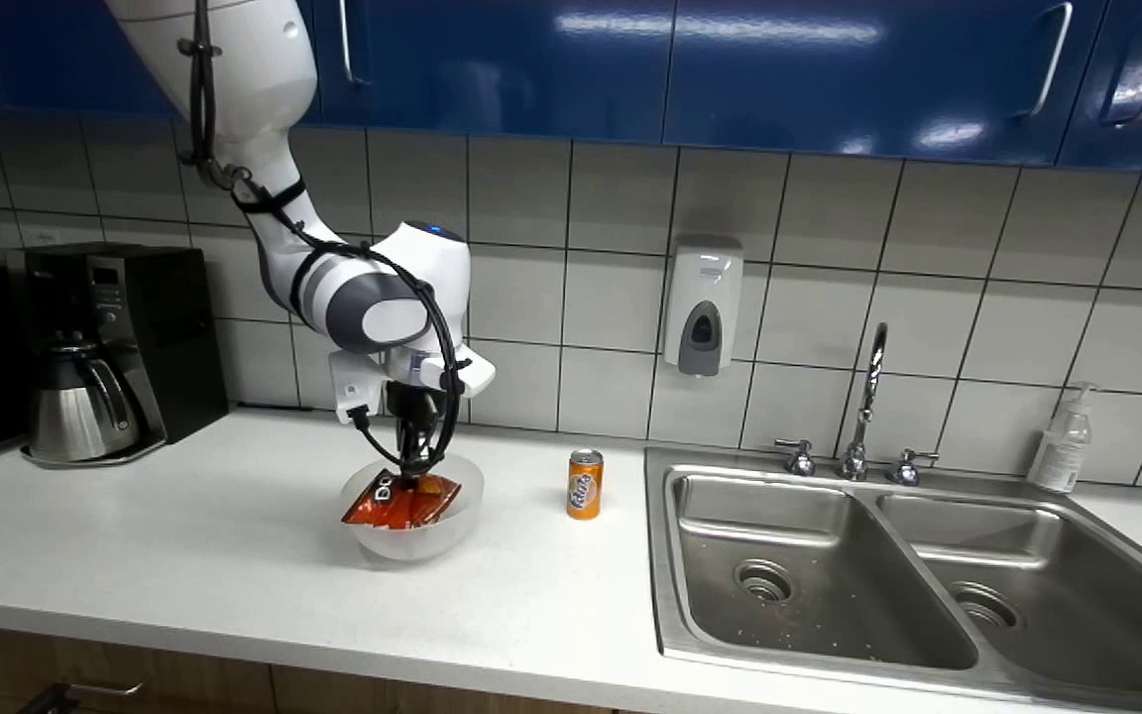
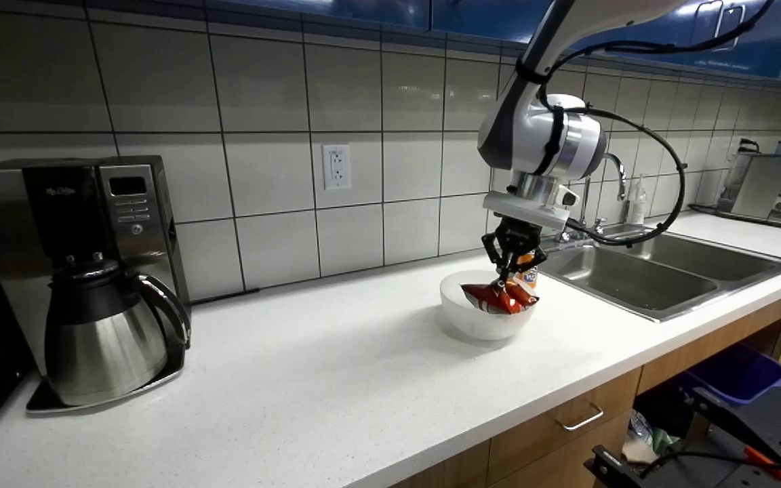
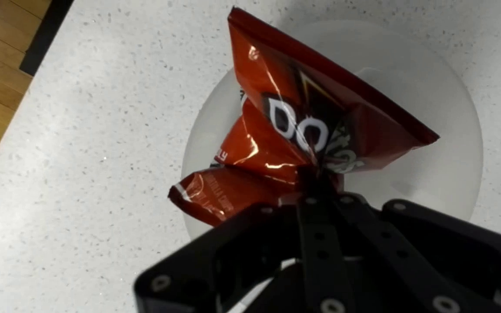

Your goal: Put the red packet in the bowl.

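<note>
- A white counter [image 1: 234, 565] runs below pale wall tiles [image 1: 521, 288], with glossy blue cabinets [image 1: 531, 69] above.
- A coffee maker [image 2: 138, 227] with a steel pot [image 2: 102, 352] stands toward the left edge in both exterior views.
- A double steel sink [image 1: 667, 575] is set into the counter.
- An upright orange can [image 1: 585, 486] stands between the sink and the bowl [image 1: 412, 543], apart from both.
- The white arm [image 1: 264, 89] reaches down, its gripper [image 2: 500, 282] pointing into the bowl.
- The gripper has the packet [image 3: 285, 143] pinched near its middle; creases run in to the fingertips.
- The packet is largely within the bowl, crumpled, two corners jutting over the rim in the wrist view.
- Whether it touches the bowl's bottom, I cannot tell.
</note>
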